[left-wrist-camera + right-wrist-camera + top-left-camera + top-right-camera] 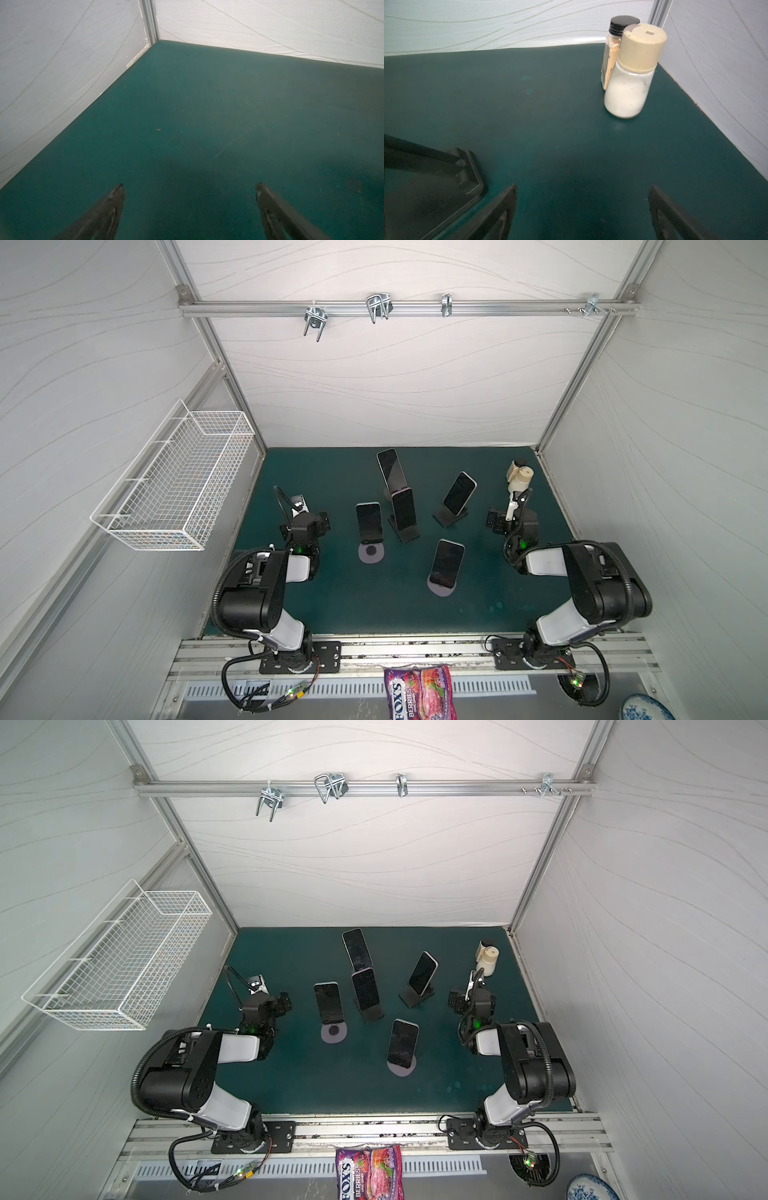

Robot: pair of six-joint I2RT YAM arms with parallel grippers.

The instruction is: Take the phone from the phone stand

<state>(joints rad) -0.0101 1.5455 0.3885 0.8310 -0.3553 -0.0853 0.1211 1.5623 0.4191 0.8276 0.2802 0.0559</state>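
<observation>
Left end effector [190, 185]: fingers were spread wide with nothing between them, close above bare table [207, 104], facing the far-left corner.

Right end effector [584, 186]: likewise released and empty, pointed at the far-right corner. A black stand [446, 176] lay just left of it. Two jars [627, 93] stood close together beyond it, by the right wall.

Five phones were propped upright mid-table between the arms, none touched. Left phone [369, 522] and near phone [446, 562] sat on round grey bases. Centre phone [403, 509] and right phone [459, 492] sat on black stands. Far phone [390, 468] stood behind the centre one, its support hidden.
</observation>
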